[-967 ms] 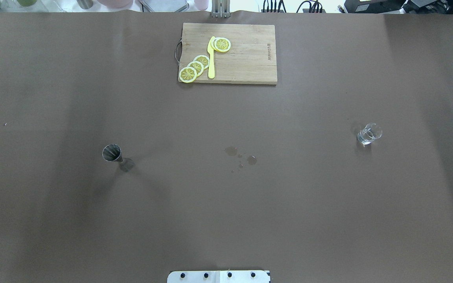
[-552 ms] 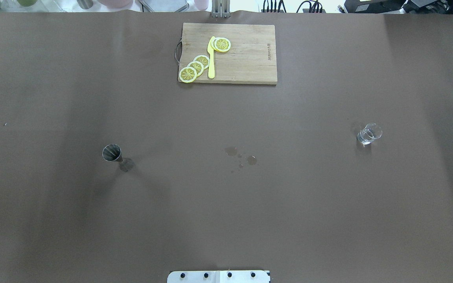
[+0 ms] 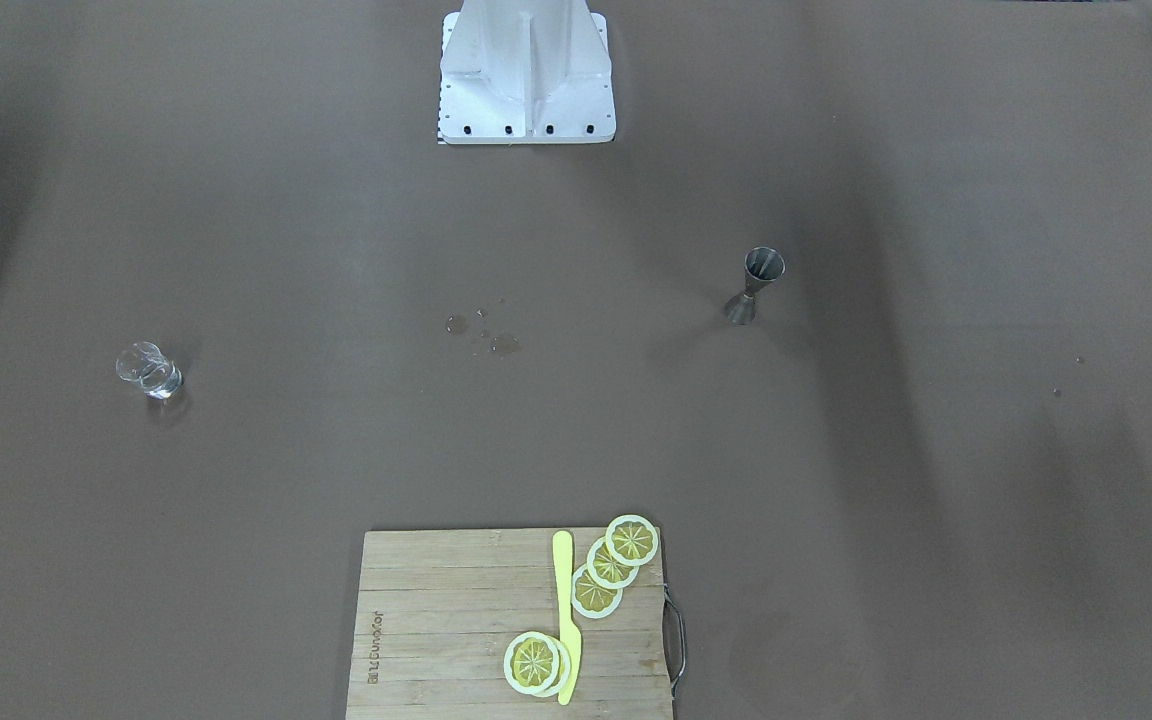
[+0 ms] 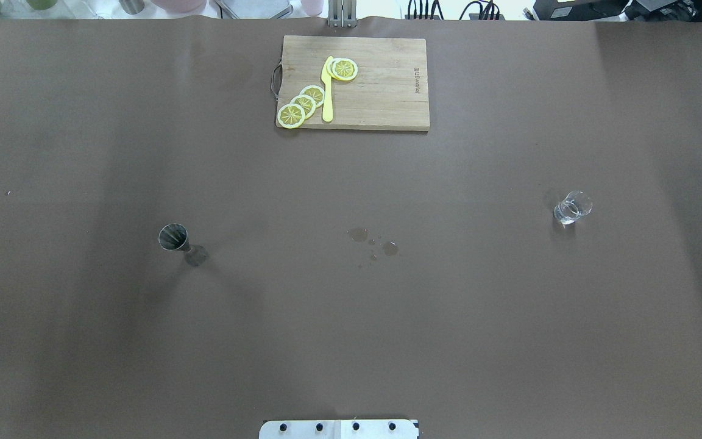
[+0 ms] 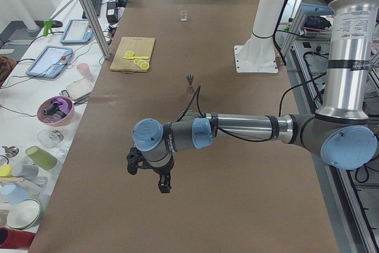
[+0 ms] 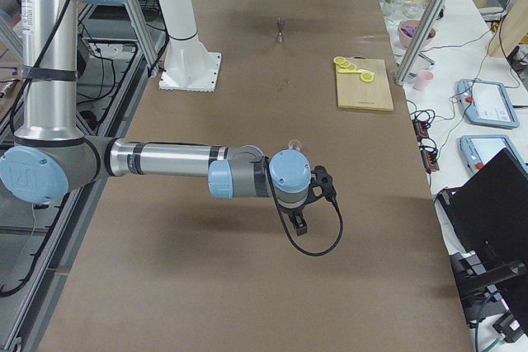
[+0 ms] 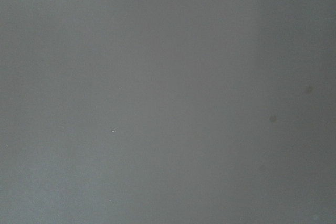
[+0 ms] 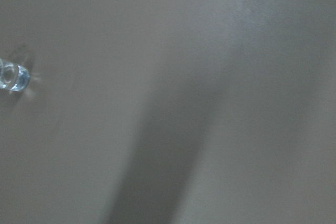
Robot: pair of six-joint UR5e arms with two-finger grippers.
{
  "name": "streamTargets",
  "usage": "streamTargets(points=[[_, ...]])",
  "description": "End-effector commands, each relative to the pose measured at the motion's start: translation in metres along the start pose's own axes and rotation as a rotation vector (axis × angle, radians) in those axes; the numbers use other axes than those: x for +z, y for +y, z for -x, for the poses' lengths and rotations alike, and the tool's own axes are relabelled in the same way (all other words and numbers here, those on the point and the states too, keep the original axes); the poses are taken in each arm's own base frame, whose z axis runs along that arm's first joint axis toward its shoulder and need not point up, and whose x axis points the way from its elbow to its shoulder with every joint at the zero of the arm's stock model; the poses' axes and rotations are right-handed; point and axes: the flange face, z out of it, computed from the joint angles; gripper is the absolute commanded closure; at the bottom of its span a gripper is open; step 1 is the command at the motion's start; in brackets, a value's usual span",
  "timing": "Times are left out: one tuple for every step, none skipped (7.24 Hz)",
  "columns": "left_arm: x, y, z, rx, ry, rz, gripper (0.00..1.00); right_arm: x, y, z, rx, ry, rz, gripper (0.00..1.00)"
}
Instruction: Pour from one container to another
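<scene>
Nothing on the table has moved in the last second: jigger [image 4: 173, 238] stands on the robot's left, shot glass [image 4: 572, 207] well apart on its right, both untouched. Left gripper [image 5: 162, 185] and right gripper [image 6: 299, 223] hover clear, and I can't tell if either's open. Pouring hasn't started.

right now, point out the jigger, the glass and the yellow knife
jigger [image 4: 173, 237], overhead exterior view, on its open upper cup
glass [image 4: 572, 207], overhead exterior view, on its clear wall
yellow knife [image 4: 327, 91], overhead exterior view, midway along its length
</scene>
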Motion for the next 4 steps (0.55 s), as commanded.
streamTargets(points=[[-0.002, 0.0, -0.002, 0.002, 0.001, -0.005, 0.02, 0.005, -0.015, 0.019, -0.097, -0.077, -0.052, 0.0], [0.0, 0.0, -0.001, -0.001, 0.0, 0.0, 0.02, 0.014, -0.017, 0.022, -0.144, -0.08, -0.06, 0.0], [-0.001, 0.0, -0.002, 0.001, 0.001, -0.003, 0.02, 0.014, -0.02, 0.027, -0.195, -0.079, -0.087, 0.0], [-0.001, 0.0, -0.001, 0.001, 0.0, -0.003, 0.02, 0.015, -0.022, 0.035, -0.201, -0.137, -0.102, 0.0]])
